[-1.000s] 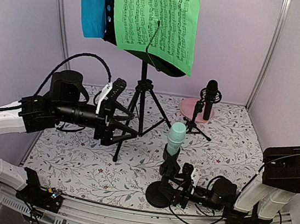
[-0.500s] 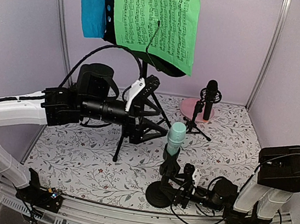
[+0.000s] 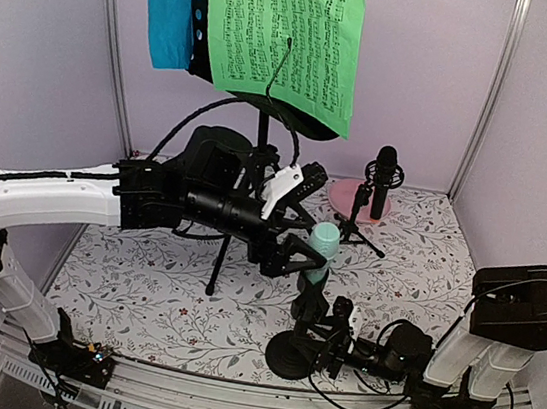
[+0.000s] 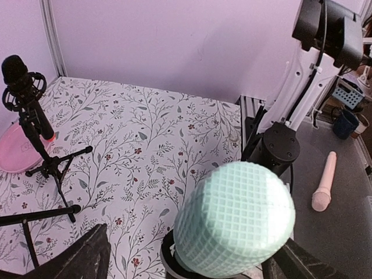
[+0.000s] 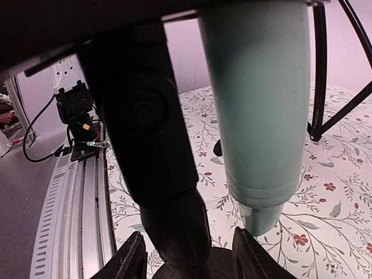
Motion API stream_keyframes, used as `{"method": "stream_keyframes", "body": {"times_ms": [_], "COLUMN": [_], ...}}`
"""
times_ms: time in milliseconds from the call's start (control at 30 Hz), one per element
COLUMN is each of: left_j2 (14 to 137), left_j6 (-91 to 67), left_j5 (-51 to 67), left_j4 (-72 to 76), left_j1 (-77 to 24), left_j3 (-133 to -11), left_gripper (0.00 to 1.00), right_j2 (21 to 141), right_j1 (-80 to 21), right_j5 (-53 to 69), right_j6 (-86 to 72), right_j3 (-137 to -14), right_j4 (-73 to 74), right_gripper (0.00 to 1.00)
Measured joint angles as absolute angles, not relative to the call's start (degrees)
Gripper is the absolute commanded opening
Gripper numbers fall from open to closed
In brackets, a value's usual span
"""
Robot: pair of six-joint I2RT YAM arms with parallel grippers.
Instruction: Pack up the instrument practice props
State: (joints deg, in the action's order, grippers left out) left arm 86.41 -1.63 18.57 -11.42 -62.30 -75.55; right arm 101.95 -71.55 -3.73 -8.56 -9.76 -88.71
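The mint-green microphone stands upright in a black support with a round base at the front centre. My left gripper is open, and in the left wrist view its fingers straddle the mic's gridded head without touching it. My right gripper is open low at the base, with the support's black stem between its fingers and the mic body beside it. The black perforated rack on tripod legs holds the green sheet and the blue sheet. The black microphone stands on its small tripod support.
A round pink plate lies behind the black microphone's support. Lilac walls close in the back and sides. The tripod leg lies close to my left arm. A pale pink microphone-like object lies on the grey surface beyond the table edge.
My left arm has swung right from beside the tripod legs to the mint-green microphone, its open fingers now around the head. The right gripper has stayed at the support base.
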Motion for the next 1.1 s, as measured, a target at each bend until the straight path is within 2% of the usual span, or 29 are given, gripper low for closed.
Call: {"method": "stream_keyframes", "body": {"times_ms": [300, 433, 533, 633, 700, 767, 833, 900, 1100], "left_j2": [88.9, 88.9, 88.9, 88.9, 88.9, 88.9, 89.2, 89.4, 89.9], "left_j6": [-1.3, 0.1, 0.8, 0.9, 1.0, 0.9, 0.8, 1.2, 1.5], "left_j5": [19.7, 20.0, 20.3, 20.7, 21.0, 21.2, 21.3, 21.5, 22.5], "left_j4": [-11.3, -10.6, -9.7, -8.8, -8.3, -7.8, -7.3, -6.8, -6.2], "left_j1": [-62.4, -62.4, -62.4, -62.4, -62.4, -62.4, -62.4, -62.5, -62.5], "left_j3": [-76.0, -75.6, -74.7, -73.9, -73.5, -73.3, -73.3, -73.3, -73.3], "left_gripper": [0.8, 0.71, 0.71, 0.76, 0.75, 0.69, 0.55, 0.47, 0.46], "right_j2": [102.0, 102.0, 101.9, 101.9, 102.0, 101.9, 102.0, 101.9, 102.0], "right_j1": [-70.6, -70.4, -70.4, -70.3, -70.3, -70.1, -70.0, -70.0, -69.4], "right_j5": [-3.5, -2.7, -1.9, -1.1, -0.6, -0.2, 0.0, 0.2, 1.1], "right_j6": [-8.0, -7.8, -7.4, -7.1, -6.7, -6.4, -6.3, -6.0, -5.5], "right_j3": [-9.8, -9.8, -9.8, -9.8, -9.8, -9.8, -9.8, -9.9, -11.2], "right_j4": [-88.7, -88.7, -88.6, -88.6, -88.6, -88.6, -88.6, -88.6, -88.4], "right_gripper": [0.41, 0.39, 0.37, 0.38, 0.43, 0.44, 0.43, 0.4, 0.33]}}
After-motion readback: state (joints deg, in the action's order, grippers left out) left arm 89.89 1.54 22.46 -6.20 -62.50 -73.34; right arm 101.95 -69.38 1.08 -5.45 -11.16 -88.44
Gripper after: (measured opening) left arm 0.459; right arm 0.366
